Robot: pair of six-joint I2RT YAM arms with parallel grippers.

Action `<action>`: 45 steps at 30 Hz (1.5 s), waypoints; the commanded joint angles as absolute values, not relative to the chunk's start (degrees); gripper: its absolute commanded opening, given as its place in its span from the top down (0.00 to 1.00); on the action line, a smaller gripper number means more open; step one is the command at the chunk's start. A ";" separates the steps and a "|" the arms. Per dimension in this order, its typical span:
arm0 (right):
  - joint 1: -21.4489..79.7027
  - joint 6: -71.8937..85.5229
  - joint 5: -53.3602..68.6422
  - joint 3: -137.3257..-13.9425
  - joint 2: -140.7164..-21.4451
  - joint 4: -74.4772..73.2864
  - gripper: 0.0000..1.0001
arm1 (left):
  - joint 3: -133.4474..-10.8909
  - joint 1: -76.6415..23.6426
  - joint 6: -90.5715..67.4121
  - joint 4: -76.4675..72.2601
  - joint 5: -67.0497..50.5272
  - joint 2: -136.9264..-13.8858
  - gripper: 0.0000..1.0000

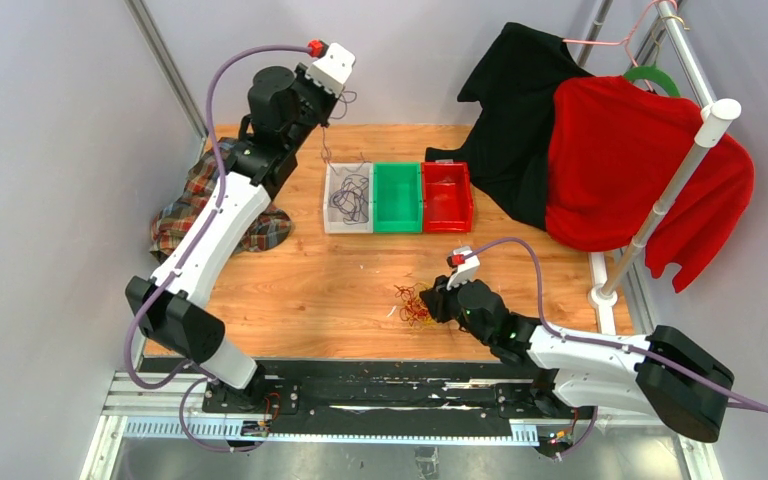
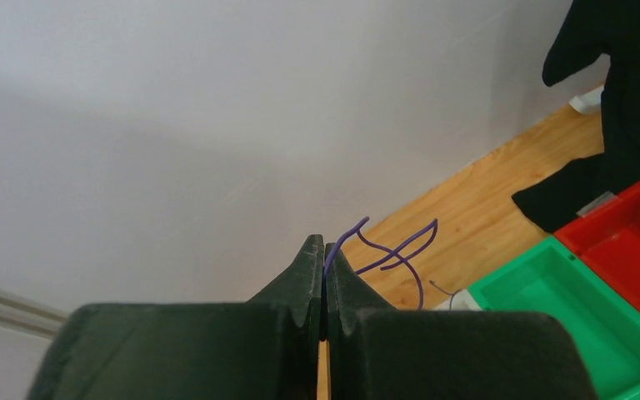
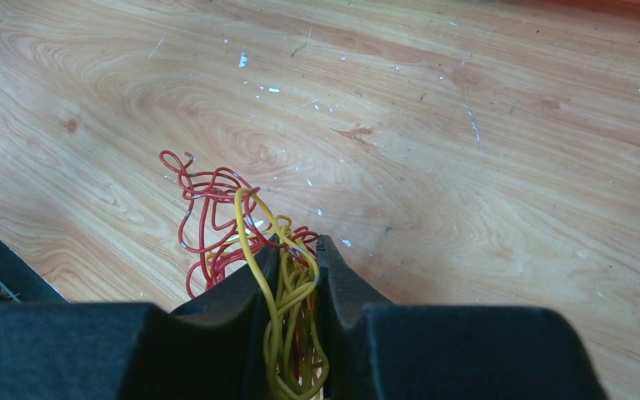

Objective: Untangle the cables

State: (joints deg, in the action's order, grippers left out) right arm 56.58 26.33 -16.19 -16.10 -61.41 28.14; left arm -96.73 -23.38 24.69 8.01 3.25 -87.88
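While I watched from the console, the left end effector hung high over the far side of the desk. Its jaws were pressed fully together on a single purple cable, whose free end curled out past the fingertips. The right end effector sat low at the near side, drawn in narrow and clamped on a bundle of yellow cables that filled the gap between its fingers.

Under the left arm, more purple strands lay in loose loops inside the clear bin. The rest formed a small tangle on the wood at the right fingertips, where the red cables spilled out to the left of the yellow ones.

The desk was scuffed light wood. A plaid cloth lay bunched at its left edge. Right of the clear bin, a green bin and a red bin stood touching in a row. A black garment and a red sweater hung from a rack at the right. Plain grey walls closed in the space.
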 commanded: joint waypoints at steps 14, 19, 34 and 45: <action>55.72 26.12 -17.76 -16.72 -61.49 27.60 0.98 | -110.19 -23.22 23.80 9.09 -3.16 -90.86 0.99; 55.71 25.99 -17.44 -17.27 -62.00 27.75 0.99 | -115.29 -23.23 23.31 6.13 -4.78 -91.96 1.00; 55.66 26.50 -17.18 -16.47 -62.05 28.32 0.99 | -117.93 -23.28 22.07 2.98 -5.61 -92.61 0.99; 55.65 26.85 -17.56 -15.48 -61.98 29.29 0.99 | -106.37 -23.26 21.25 4.70 -4.93 -90.85 0.99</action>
State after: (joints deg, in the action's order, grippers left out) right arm 56.07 26.35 -16.56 -16.10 -62.22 28.01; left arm -110.52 -23.38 21.98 4.89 -4.89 -92.07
